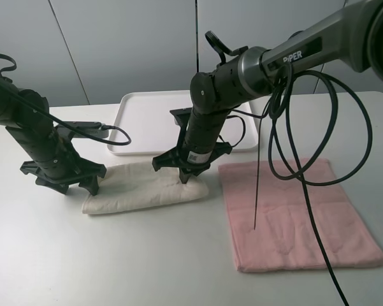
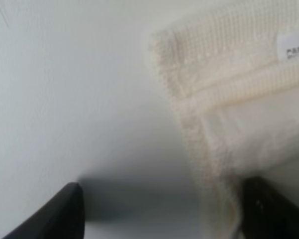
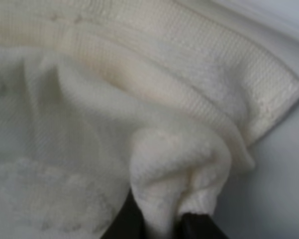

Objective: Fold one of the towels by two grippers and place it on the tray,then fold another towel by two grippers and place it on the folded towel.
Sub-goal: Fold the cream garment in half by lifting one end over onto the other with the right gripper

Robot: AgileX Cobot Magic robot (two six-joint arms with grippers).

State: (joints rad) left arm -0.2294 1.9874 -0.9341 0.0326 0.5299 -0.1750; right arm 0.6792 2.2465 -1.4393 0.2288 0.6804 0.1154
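While the right gripper (image 3: 161,224) pinches a fold of the cream towel (image 1: 137,186), the left gripper (image 2: 159,211), spread astride its edge, stays open and still.

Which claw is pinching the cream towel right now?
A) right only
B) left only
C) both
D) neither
A: the right claw has a bunched fold of the cream towel squeezed between its fingers, while the left claw stands open astride the towel's edge.
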